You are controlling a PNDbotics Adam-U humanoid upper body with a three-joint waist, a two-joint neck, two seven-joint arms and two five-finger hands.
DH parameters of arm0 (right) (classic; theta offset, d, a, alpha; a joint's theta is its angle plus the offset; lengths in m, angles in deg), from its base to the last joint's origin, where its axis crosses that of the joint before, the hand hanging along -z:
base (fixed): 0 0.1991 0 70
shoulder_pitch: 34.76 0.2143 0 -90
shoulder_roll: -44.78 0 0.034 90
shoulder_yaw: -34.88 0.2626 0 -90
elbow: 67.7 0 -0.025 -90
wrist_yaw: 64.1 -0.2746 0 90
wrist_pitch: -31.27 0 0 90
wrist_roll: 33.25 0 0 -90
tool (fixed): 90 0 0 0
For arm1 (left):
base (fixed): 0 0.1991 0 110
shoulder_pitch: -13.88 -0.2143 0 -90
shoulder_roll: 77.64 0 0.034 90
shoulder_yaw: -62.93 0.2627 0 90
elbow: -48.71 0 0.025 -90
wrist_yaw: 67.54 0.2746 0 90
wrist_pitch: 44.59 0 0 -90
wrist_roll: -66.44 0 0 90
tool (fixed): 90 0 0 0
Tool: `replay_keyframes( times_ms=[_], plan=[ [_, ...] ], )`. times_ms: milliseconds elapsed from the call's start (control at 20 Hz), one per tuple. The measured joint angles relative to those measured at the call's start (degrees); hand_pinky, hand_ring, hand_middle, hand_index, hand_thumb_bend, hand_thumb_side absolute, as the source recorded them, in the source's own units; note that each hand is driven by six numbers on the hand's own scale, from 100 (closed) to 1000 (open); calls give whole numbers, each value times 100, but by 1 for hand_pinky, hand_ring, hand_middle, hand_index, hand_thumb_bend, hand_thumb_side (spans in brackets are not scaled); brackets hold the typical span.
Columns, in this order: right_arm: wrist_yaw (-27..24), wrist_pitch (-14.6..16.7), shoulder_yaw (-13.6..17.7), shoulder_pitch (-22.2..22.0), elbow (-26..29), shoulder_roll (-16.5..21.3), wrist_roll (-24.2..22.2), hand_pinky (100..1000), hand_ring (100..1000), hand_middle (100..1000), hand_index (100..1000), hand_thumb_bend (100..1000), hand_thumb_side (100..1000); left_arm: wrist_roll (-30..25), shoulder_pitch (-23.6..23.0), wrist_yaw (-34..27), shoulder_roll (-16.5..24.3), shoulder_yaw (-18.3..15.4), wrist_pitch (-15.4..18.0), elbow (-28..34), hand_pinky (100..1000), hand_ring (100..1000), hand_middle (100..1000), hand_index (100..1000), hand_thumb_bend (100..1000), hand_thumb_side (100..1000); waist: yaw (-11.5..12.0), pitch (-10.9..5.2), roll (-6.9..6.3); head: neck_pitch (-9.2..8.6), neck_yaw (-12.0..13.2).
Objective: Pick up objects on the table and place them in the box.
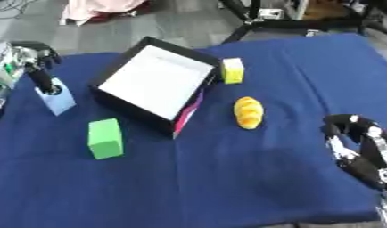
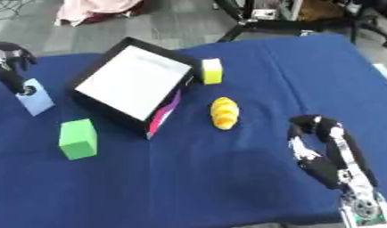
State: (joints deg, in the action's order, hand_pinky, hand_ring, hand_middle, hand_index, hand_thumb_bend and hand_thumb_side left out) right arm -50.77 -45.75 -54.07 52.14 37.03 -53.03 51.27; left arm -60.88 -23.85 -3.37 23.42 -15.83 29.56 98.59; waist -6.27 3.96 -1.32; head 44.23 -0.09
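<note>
Left eye view first: I had the left hand [image 1: 39,67] at the far left, fingers reaching down onto the top of the light blue block [image 1: 58,100], because I judged that block the closest thing on that side to lift. Whether the fingers had actually closed round it I could not tell; they only met its top edge. The box [image 1: 159,78], black-walled with a white floor, sat at the middle far part of the blue table [image 1: 228,178], tilted askew, and nothing lay on its white floor. One pink strip [image 1: 189,113] leaned against its near right wall. I counted four loose things outside the box: one light blue block, one green block [image 1: 104,138] near and left of the box, one yellow block [image 1: 232,70] just beside the box's far right corner, and one yellow-orange bread-like piece [image 1: 249,112] to the right, well apart from both hands.

Right eye view showed my right hand [image 2: 318,140] best, at the near right, fingers curled over and holding nothing, parked there clear of the left arm's work.
</note>
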Motion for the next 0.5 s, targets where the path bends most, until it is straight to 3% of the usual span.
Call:
replay_keyframes(
  times_ms=[100,200,500],
  plan=[
    [0,0,0,0,-1,-1,0,715,631,535,680,100,459,155,31,113,-85,-109,-66,-201,877,768,777,932,511,206,-1,0,0,0,0],
    [0,0,0,0,-1,-1,0,715,631,535,680,100,460,229,59,166,-144,-199,-120,-369,880,771,783,938,561,228,-1,0,0,0,2],
    [0,1,0,1,-1,-3,-1,715,633,536,680,100,460,327,94,188,-198,-375,-265,-677,868,754,764,923,538,230,-2,0,0,0,3]
  ],
)
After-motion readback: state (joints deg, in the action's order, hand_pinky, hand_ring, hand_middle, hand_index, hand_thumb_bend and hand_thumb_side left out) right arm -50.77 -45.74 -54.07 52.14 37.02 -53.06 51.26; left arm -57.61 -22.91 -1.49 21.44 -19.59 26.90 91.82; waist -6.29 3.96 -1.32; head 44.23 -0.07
